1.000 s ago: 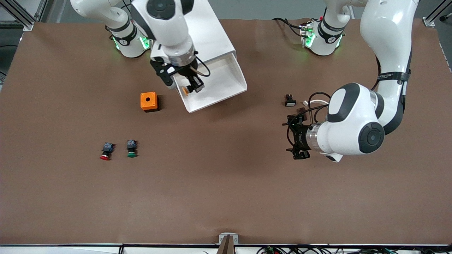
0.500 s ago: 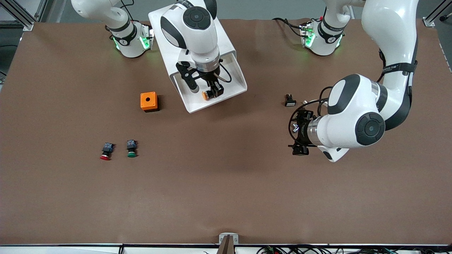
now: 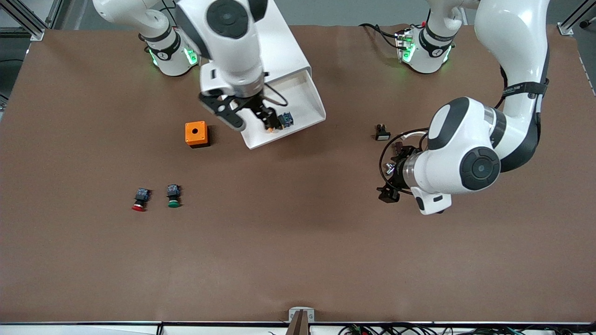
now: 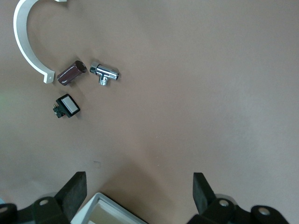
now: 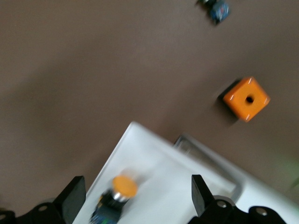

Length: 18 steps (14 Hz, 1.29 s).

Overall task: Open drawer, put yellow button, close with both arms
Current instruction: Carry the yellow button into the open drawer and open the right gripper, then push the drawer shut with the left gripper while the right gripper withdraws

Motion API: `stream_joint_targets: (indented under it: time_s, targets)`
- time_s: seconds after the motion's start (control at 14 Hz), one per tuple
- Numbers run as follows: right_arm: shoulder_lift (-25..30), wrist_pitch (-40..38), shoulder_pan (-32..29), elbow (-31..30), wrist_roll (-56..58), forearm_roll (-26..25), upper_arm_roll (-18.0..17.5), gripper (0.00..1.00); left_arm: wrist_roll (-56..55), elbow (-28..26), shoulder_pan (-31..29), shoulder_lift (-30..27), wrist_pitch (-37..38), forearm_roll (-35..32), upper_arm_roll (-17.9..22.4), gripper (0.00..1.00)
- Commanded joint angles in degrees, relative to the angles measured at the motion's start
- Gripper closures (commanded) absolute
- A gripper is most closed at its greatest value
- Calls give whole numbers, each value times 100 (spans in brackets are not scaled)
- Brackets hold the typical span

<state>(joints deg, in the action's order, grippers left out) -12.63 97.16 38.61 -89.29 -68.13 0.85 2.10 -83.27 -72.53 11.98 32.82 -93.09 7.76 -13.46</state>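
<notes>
Beside the drawer (image 3: 298, 109) sits an orange cube (image 3: 196, 134).

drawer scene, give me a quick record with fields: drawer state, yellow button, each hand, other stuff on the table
drawer state: drawer pulled open
yellow button: yellow button lies in the drawer, released
right hand: right hand open, over the drawer beside the button
left hand: left hand open, over the table toward the left arm's end, waiting
other items: orange cube, red button, green button
</notes>
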Motion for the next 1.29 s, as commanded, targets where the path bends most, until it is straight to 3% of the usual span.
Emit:
stream_joint_targets:
  time_s: [0.0, 0.29, 0.5, 0.79, 1.07, 1.21]
  targets:
    - [85, -364, -957, 79, 2016, -14, -61, 0, 275, -112, 76, -39, -69, -143, -138, 0]
    - [120, -601, -2399, 61, 4829, -155, -61, 0, 966, -375, 761, 5, -543, -915, -235, 0]
    - [155, -768, -3270, 70, 6299, -252, -61, 0, 1664, -595, 876, 5, -1026, -925, -525, 0]
    - [191, -1136, -3781, 262, 7138, -463, -52, 0, 1586, -982, 1305, -3, -1730, -899, -833, 0]
    - [173, -1428, -4204, 605, 7156, -427, -69, 0, 1051, -1035, 1815, 6, -1739, -838, -877, 0]
    - [138, -1428, -4274, 711, 7278, -437, -61, 0, 647, -1279, 1895, -47, -1739, -741, -1183, 0]
